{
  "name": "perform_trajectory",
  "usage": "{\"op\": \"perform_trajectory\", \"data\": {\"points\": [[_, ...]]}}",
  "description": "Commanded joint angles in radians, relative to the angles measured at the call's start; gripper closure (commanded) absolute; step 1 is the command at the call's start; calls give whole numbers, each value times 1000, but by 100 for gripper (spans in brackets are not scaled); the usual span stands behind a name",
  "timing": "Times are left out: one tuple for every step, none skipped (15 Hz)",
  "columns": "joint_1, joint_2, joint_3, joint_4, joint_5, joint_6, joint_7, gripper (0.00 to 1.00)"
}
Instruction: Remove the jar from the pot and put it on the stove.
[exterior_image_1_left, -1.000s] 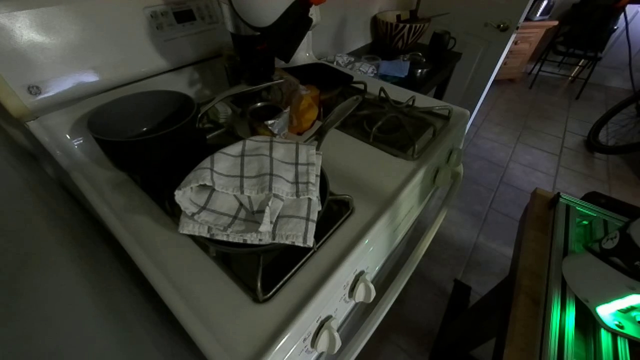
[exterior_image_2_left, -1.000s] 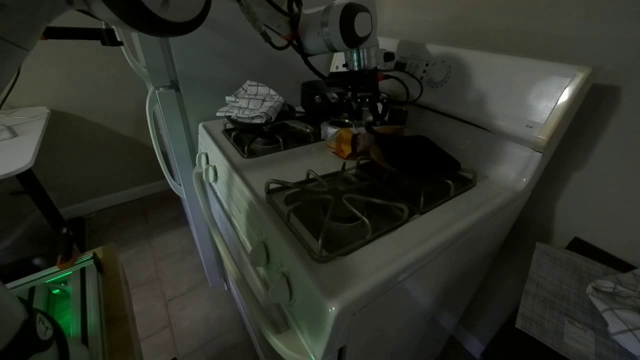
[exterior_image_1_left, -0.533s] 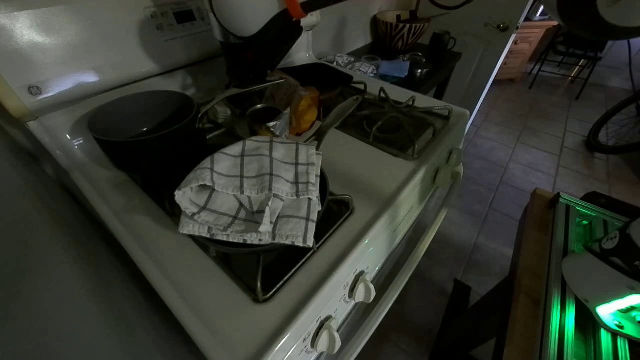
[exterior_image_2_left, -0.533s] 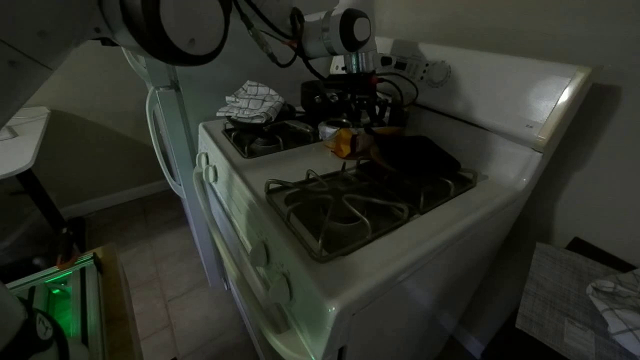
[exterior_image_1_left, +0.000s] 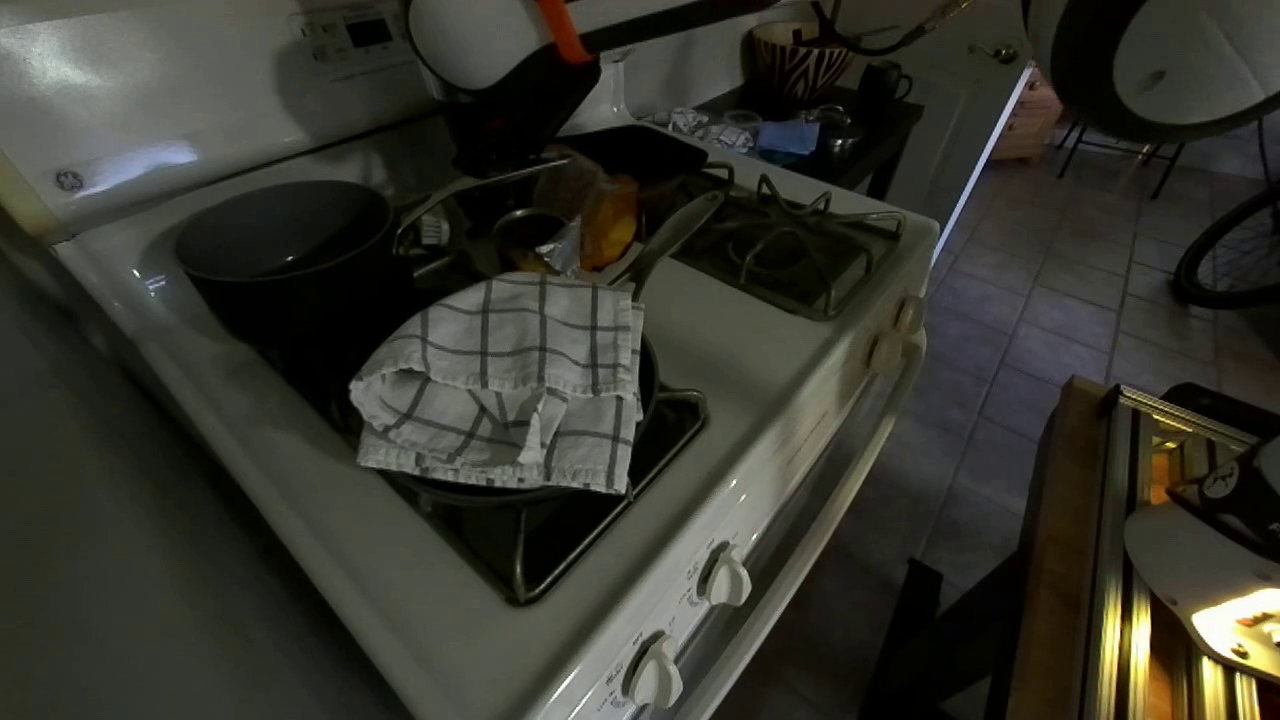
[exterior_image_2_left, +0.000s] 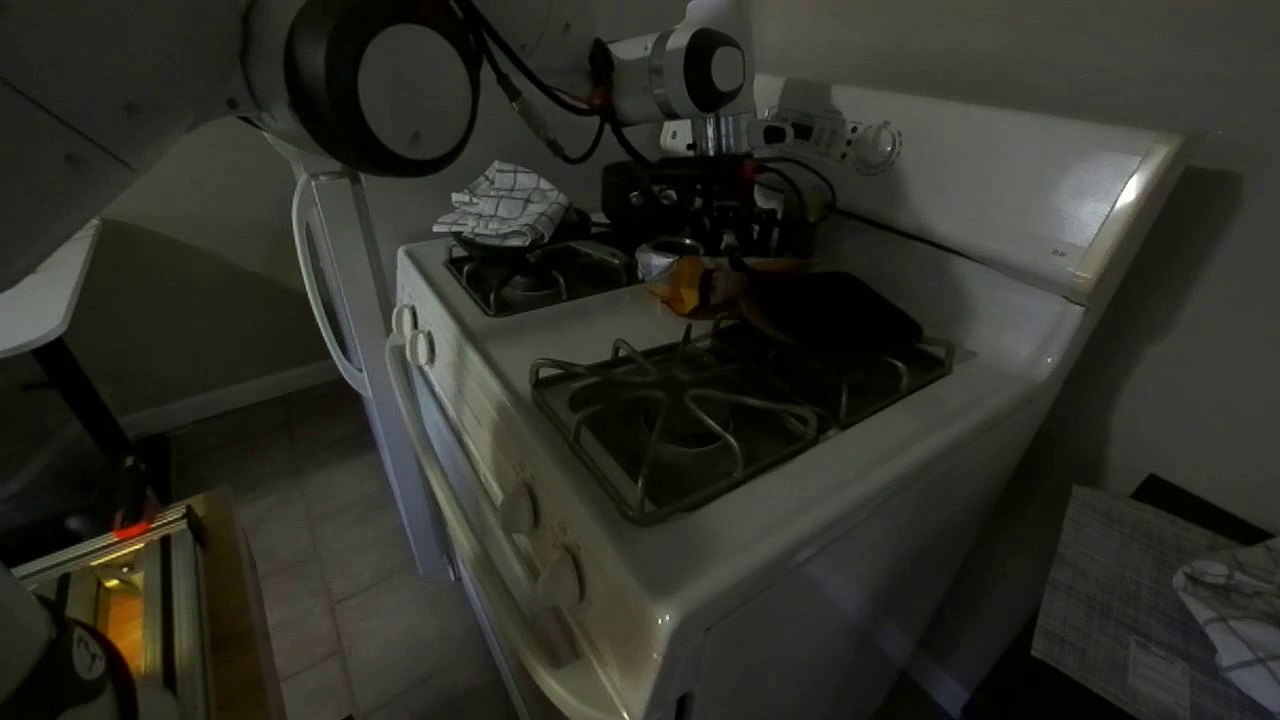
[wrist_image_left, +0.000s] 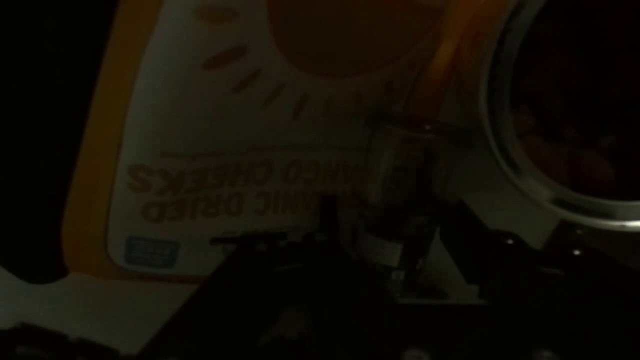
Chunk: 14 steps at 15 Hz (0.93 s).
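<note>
The wrist view is very dark. A small clear jar with a pale label (wrist_image_left: 412, 165) lies between the two fingers of my gripper (wrist_image_left: 392, 212), which are about half open and still opening. My gripper (exterior_image_2_left: 745, 235) is low over the back middle of the white stove (exterior_image_1_left: 760, 350), which also shows in an exterior view (exterior_image_2_left: 900, 475). I cannot tell whether the jar touches the stove. The fingers and jar are not clear in either exterior view. The dark pot (exterior_image_1_left: 290, 235) stands on the back burner beside the gripper; its inside is only partly visible.
An orange-edged dried mango bag (wrist_image_left: 240, 125) lies behind the jar. An open round container with reddish contents (wrist_image_left: 500, 145) stands close on the right. A pan covered by a checked towel (exterior_image_1_left: 500, 370) is in front. A flat black object (exterior_image_2_left: 830, 310) lies on the other rear burner.
My gripper has moved slightly down and the arm's elbow has come lower into view. The robot base light has turned from green to yellow. Pot, bag and towel have not moved.
</note>
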Motion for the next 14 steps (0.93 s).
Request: {"op": "perform_trajectory", "data": {"points": [[-10, -31, 2, 37, 18, -36, 23, 13], [-15, -46, 7, 38, 22, -29, 23, 4], [-20, -70, 8, 34, 23, -27, 24, 0], [-22, -95, 8, 28, 23, -33, 29, 0], [-24, -121, 7, 23, 23, -39, 33, 0], [-30, -145, 13, 16, 33, -46, 38, 0], [-39, -174, 22, 5, 48, -46, 38, 0], [-46, -208, 30, -12, 62, -39, 32, 0], [-53, -239, 39, -30, 77, -16, 24, 0], [-60, -273, 46, -51, 90, 16, 16, 0], [-64, -300, 51, -67, 93, 56, 1, 0], [-65, -321, 56, -81, 85, 128, -27, 0], [-49, -245, 36, 20, 70, 42, 3, 0], [-50, -264, 36, 14, 70, 53, 0, 0]]}}
